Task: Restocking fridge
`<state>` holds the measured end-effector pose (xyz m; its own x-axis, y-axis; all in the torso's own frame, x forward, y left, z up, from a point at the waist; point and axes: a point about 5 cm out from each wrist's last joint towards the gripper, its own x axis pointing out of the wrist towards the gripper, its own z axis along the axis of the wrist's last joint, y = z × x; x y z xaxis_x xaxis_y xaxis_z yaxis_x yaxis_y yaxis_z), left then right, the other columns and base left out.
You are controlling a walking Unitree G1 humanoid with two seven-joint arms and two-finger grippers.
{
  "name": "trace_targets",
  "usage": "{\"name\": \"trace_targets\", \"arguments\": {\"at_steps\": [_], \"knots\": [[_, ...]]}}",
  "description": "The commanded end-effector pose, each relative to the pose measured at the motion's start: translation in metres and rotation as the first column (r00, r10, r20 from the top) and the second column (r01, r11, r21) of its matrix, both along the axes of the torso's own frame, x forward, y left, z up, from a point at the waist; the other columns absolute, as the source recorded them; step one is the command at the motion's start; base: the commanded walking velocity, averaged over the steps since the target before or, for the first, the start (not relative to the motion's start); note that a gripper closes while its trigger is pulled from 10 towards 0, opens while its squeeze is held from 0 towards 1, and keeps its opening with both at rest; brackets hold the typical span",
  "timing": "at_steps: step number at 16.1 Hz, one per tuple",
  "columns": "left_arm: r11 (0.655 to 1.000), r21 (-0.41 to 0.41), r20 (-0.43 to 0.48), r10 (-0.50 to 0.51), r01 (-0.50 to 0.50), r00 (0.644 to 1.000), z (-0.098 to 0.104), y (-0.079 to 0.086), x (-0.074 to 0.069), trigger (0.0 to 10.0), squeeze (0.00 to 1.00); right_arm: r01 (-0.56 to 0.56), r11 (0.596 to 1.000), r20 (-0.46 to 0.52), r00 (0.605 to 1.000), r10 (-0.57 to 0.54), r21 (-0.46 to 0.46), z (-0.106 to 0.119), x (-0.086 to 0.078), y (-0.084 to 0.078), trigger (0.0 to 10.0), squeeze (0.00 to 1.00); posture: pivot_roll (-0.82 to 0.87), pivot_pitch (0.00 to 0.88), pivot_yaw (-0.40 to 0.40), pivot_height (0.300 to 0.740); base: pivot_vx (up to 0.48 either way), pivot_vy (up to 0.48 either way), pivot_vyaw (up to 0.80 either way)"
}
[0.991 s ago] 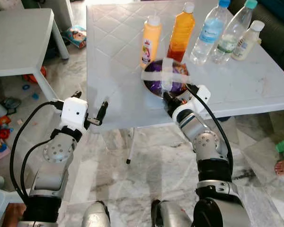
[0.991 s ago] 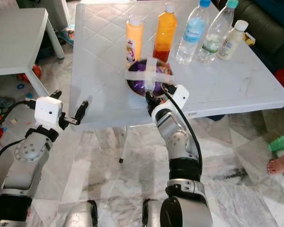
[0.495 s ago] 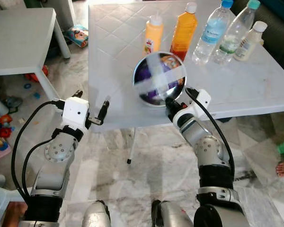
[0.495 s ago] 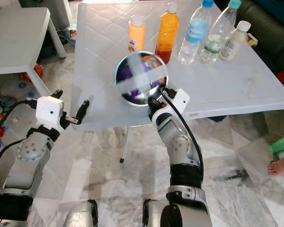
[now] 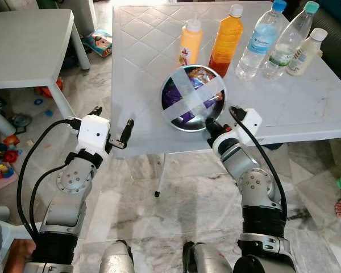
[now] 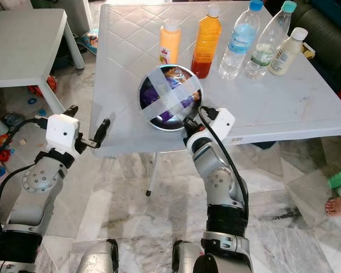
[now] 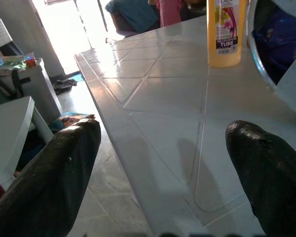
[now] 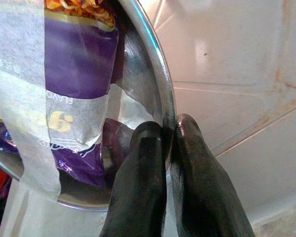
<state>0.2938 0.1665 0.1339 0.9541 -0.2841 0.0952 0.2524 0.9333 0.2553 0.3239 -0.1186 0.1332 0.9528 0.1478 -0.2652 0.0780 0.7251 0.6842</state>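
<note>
The right gripper (image 8: 168,143) is raised forward, its two black fingers pinched tight together. The left gripper (image 5: 111,126) is held forward at about the same height, seemingly idle, fingers spread apart.

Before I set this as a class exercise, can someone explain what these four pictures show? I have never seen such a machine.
It is a walking humanoid robot with two silver arms, each ending in a two-fingered black gripper. Two pictures come from cameras in its head, looking down; the other two come from cameras on its wrists. The right gripper pinches the rim of a steel bowl, which is tilted up off the white table. The bowl holds a purple packet under crossed strips of tape. The left gripper is open and holds nothing, beside the table's near corner. On the table stand a yellow bottle, an orange juice bottle, two water bottles and a small cream bottle.
</note>
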Motion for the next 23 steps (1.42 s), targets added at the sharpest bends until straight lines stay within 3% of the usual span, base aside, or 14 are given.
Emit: {"name": "trace_targets", "arguments": {"at_steps": [1,4,5,7,8,13,14,15,16,18,19,22,23], "knots": [[1.0,0.015,0.008,0.0,0.0,1.0,0.001,0.0,0.001,10.0,0.0,0.051,0.998,-0.123,0.991,-0.054,-0.026,-0.022,-0.006,-0.008,0.0,0.0,0.02,0.134,-0.006,0.74,0.0,0.0,0.0],[1.0,0.021,0.017,0.0,0.0,1.0,0.003,0.0,0.002,10.0,0.0,0.109,0.994,-0.106,0.989,-0.107,0.019,-0.012,-0.005,-0.013,0.0,0.0,0.02,0.13,-0.004,0.74,0.0,0.0,0.0],[1.0,0.024,0.019,-0.002,0.002,1.0,0.003,0.0,0.002,10.0,0.0,0.134,0.991,-0.107,0.986,-0.131,0.027,-0.01,-0.008,-0.016,0.9,0.0,0.02,0.13,-0.003,0.74,0.0,0.0,0.0],[0.999,0.032,0.021,-0.016,0.015,1.0,0.004,-0.001,0.003,10.0,0.0,0.17,0.985,-0.113,0.98,-0.166,0.026,-0.007,-0.016,-0.021,4.5,0.0,0.02,0.13,-0.001,0.74,0.0,0.0,0.0],[0.999,0.043,0.026,-0.024,0.023,0.999,0.004,-0.001,0.003,10.0,0.0,0.154,0.987,-0.119,0.982,-0.147,0.05,-0.007,-0.025,-0.02,10.0,0.0,0.01,0.131,0.003,0.74,0.0,0.0,0.0],[0.997,0.061,0.036,-0.05,0.048,0.998,0.004,-0.007,0.003,10.0,0.0,0.129,0.991,-0.118,0.985,-0.124,0.029,-0.005,-0.038,-0.025,10.0,0.0,0.0,0.129,0.007,0.74,0.0,0.0,0.0],[0.997,0.063,0.038,-0.053,0.051,0.998,0.004,-0.009,0.004,10.0,0.0,0.144,0.989,-0.113,0.983,-0.141,0.019,-0.005,-0.038,-0.032,10.0,0.11,-0.01,0.129,0.007,0.74,0.0,0.0,0.0],[0.997,0.066,0.04,-0.054,0.051,0.998,0.004,-0.009,0.004,10.0,0.0,0.153,0.988,-0.104,0.983,-0.152,0.006,-0.005,-0.036,-0.037,10.0,0.74,-0.01,0.129,0.007,0.74,0.0,0.0,0.0],[0.996,0.068,0.042,-0.054,0.051,0.998,0.004,-0.009,0.004,10.0,0.0,0.159,0.987,-0.1,0.982,-0.158,-0.002,-0.004,-0.035,-0.039,10.0,0.6,0.0,0.128,0.007,0.74,0.0,0.0,0.0],[0.996,0.074,0.045,-0.05,0.047,0.998,0.005,-0.007,0.003,10.0,0.0,0.168,0.986,-0.085,0.982,-0.169,-0.015,-0.003,-0.028,-0.043,10.0,0.59,0.01,0.126,0.007,0.74,0.0,0.0,0.0],[0.996,0.077,0.049,-0.047,0.043,0.998,0.005,-0.007,0.004,10.0,0.0,0.174,0.984,-0.081,0.981,-0.176,-0.021,-0.003,-0.026,-0.044,10.0,0.2,0.01,0.126,0.007,0.74,0.0,0.0,0.0],[0.996,0.081,0.062,-0.039,0.034,0.997,0.008,-0.005,0.005,10.0,0.0,0.209,0.976,-0.057,0.976,-0.212,-0.054,0.002,-0.018,-0.055,10.0,0.16,0.02,0.123,0.012,0.74,0.0,0.0,0.0],[0.996,0.083,0.065,-0.038,0.033,0.997,0.009,-0.005,0.005,10.0,0.0,0.223,0.973,-0.044,0.973,-0.226,-0.063,0.005,-0.015,-0.06,10.0,0.0,0.02,0.122,0.013,0.74,0.0,0.0,0.0]]}}
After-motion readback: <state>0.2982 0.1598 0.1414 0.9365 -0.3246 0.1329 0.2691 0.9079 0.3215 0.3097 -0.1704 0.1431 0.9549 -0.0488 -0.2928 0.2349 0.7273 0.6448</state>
